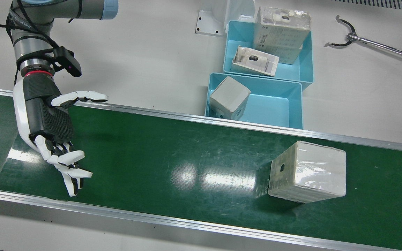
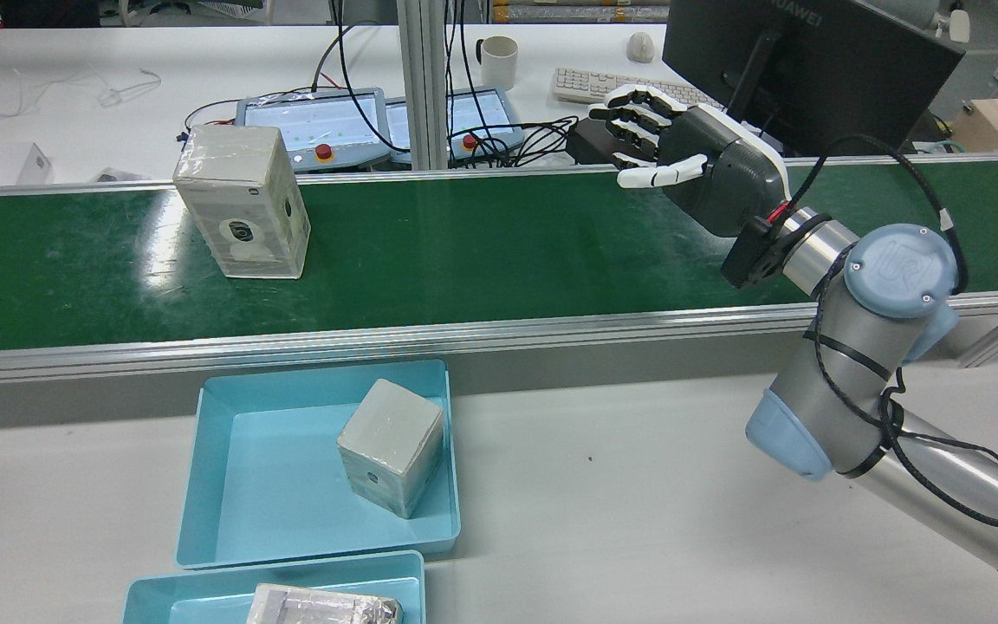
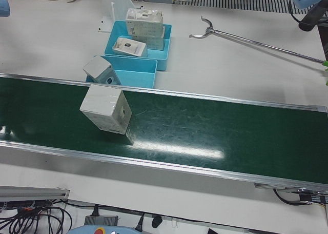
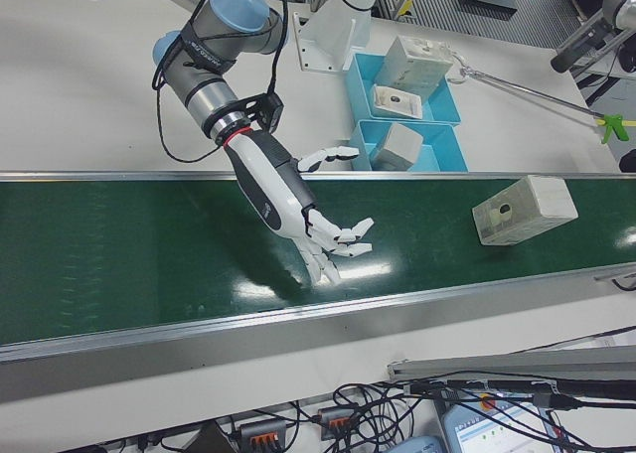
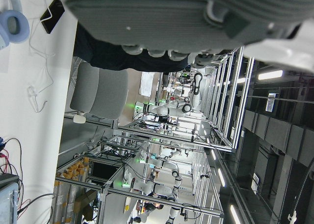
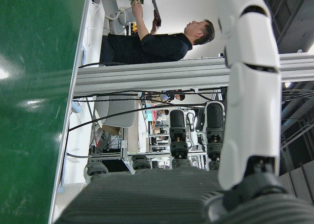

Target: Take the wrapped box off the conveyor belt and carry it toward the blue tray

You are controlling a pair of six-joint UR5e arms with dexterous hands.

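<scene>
In the front view, the wrapped box (image 1: pixel 307 172) is seen lying on the green conveyor belt (image 1: pixel 173 157) towards the right, untouched and well apart from the right hand (image 1: pixel 56 132), which is held over the belt's left part with fingers (image 1: pixel 70 164) spread and nothing grasped. Farther back, just beyond the belt's far rail, the blue tray (image 1: pixel 257 101) is set on the white surface (image 1: pixel 152 62) with a smaller box (image 1: pixel 229 97) inside. The left hand (image 5: pixel 196 17) is caught only by its own camera, and it is open and empty.

Bare belt (image 1: pixel 173 146) lies between the spread right hand (image 1: pixel 52 130) and wrapped box (image 1: pixel 307 172).
</scene>
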